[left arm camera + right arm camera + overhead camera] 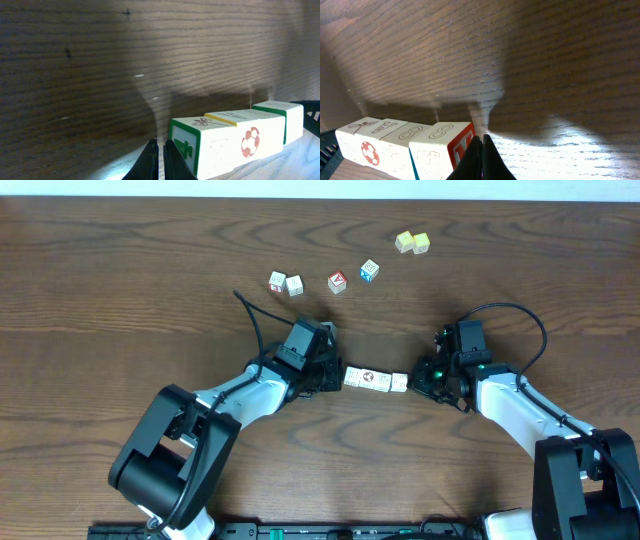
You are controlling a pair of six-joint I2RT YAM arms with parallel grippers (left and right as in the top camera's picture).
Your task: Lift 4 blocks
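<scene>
Left hand (161,150) and right hand (481,145), each pressed together, flank the row of four small cream-white printed cubes (375,380). Next: squeeze inward evenly, lift.

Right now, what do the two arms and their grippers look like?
The left arm and right arm have white links and black joints. The left gripper and right gripper are black, with thin tapered fingers. A black cable arcs beside each wrist; a green light glows on the right one.
</scene>
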